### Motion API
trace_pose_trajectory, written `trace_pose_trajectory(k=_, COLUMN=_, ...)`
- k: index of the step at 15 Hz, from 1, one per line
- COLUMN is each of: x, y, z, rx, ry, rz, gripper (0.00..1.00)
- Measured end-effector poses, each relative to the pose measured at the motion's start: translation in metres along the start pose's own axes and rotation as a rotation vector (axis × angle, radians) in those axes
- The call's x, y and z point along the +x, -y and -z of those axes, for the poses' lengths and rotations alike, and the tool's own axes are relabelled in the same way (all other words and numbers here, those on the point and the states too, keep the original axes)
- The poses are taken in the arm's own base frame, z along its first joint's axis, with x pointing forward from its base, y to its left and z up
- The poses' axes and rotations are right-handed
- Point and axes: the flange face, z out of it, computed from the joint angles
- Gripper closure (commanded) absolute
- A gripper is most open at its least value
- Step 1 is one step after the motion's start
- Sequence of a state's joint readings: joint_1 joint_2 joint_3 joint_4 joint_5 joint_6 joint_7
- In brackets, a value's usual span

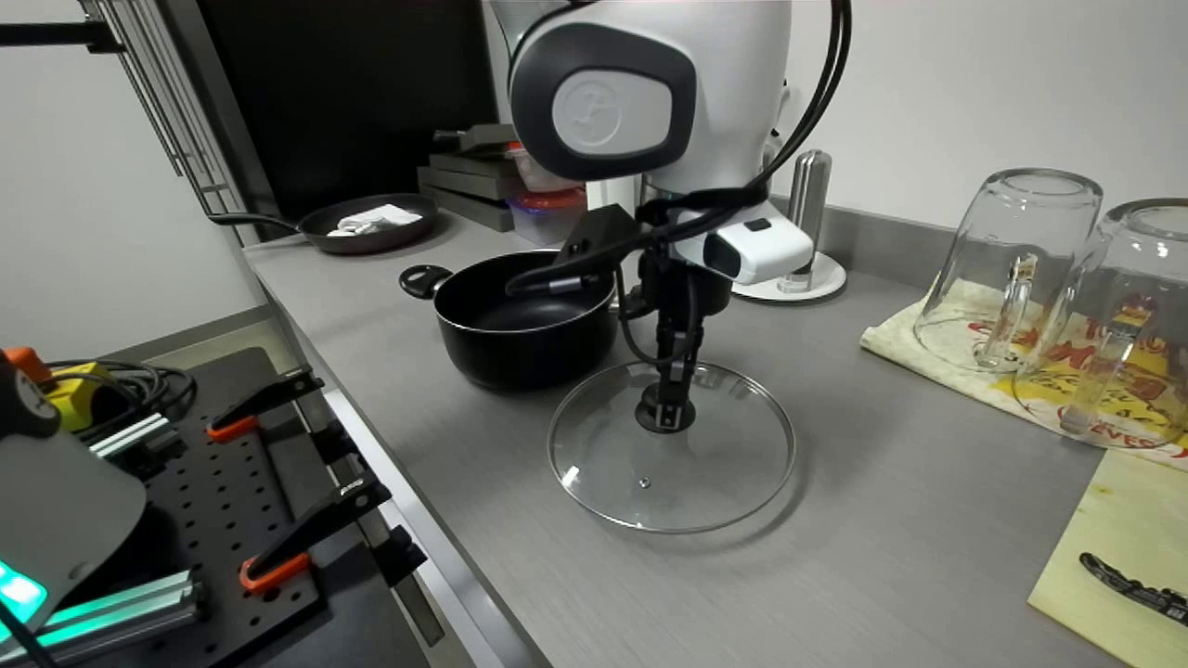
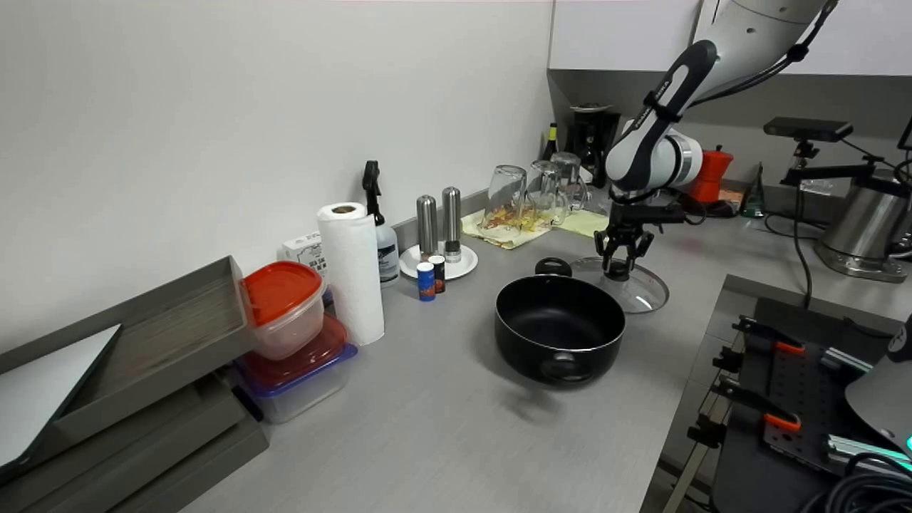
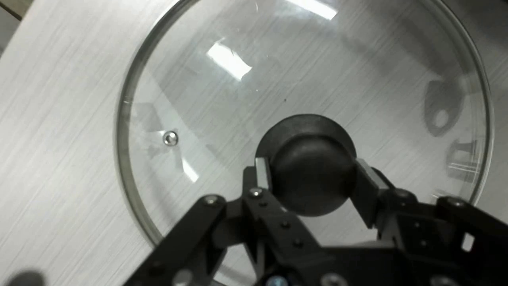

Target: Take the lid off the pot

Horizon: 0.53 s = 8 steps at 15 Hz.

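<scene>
The main work looks done: the lid [image 1: 677, 468] is off the pot [image 2: 527, 353] (its whole rim shows bare in an exterior view) and is just beside it, over the counter [image 1: 910, 557]. My claw [image 3: 312, 174] is drawn in on the lid's knob [image 3: 313, 184], a pad [image 3: 263, 173] against either side; the wrist view shows no gap that I can make out. Whether the lid rests on the counter or hangs slightly above it, I cannot tell; the shadow [image 1: 787, 512] just outside its rim could mean either. What is left, I judge, is small: settle the lid if it hangs, let the knob go, and rise straight up.

As for room, the tight side is the pot's. Pot and lid stand close in both exterior views, and one handle [image 2: 553, 266] juts out near the lid's rim (I would not swing that way with glass in my grip). The counter's edge runs past the lid with a strip of counter between, so a short shift that way should be safe, a long one not. The best margin, to my mind, lies away from both, where the counter stretches on to the cloth [image 1: 896, 339] under the upturned mugs [image 1: 1007, 264], well apart from the lid. Straight above the knob I see only my arm [image 1: 733, 102].
</scene>
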State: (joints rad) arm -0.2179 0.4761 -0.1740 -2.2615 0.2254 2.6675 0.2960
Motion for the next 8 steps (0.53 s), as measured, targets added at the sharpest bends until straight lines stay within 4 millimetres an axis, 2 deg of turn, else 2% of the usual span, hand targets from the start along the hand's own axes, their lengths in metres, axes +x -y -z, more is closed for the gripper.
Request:
trace_pose_trajectory(k=4, x=0.005, y=0.007, z=-0.025, rx=-0.006, ry=-0.016, rz=0.003, gripper=0.74)
trace_pose_trajectory(k=7, x=0.009, y=0.011, z=-0.027, rx=-0.001, ry=-0.023, rz=0.002, gripper=0.74)
trace_pose_trajectory(k=8, x=0.011, y=0.012, z=-0.027, rx=0.001, ry=-0.025, rz=0.001, gripper=0.54)
